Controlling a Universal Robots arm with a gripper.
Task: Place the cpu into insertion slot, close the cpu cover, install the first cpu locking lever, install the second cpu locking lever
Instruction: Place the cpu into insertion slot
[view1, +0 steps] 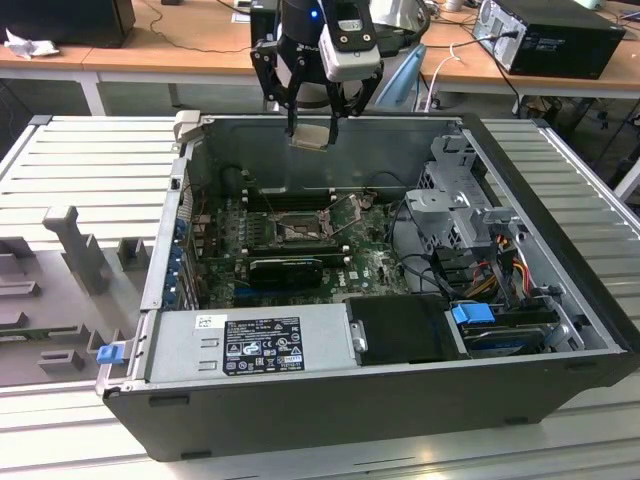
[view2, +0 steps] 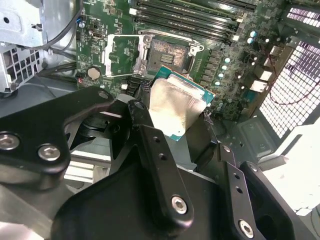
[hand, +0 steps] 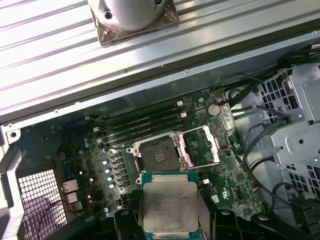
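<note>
My gripper (view1: 314, 122) hangs above the inside of the open computer case, shut on the cpu (view1: 310, 137). The cpu is a thin square chip with a pale silvery face (view2: 175, 106) (hand: 169, 205), pinched by its edges between the black fingers (view2: 148, 134). Below it on the green board lies the insertion slot (view1: 298, 232) (view2: 170, 53) (hand: 159, 155), black-rimmed and with nothing in it. The cpu cover (view2: 120, 52) (hand: 202, 145), a silver frame with a square window, is swung open beside the slot. The cpu hovers well above the slot without touching it.
A long black card (view1: 285, 268) lies in front of the slot, and memory slots (hand: 140, 125) run behind it. A grey power supply (view1: 250, 345) fills the case front. The metal drive cage (view1: 460, 200) and cables (view1: 500, 270) are on the exterior view's right.
</note>
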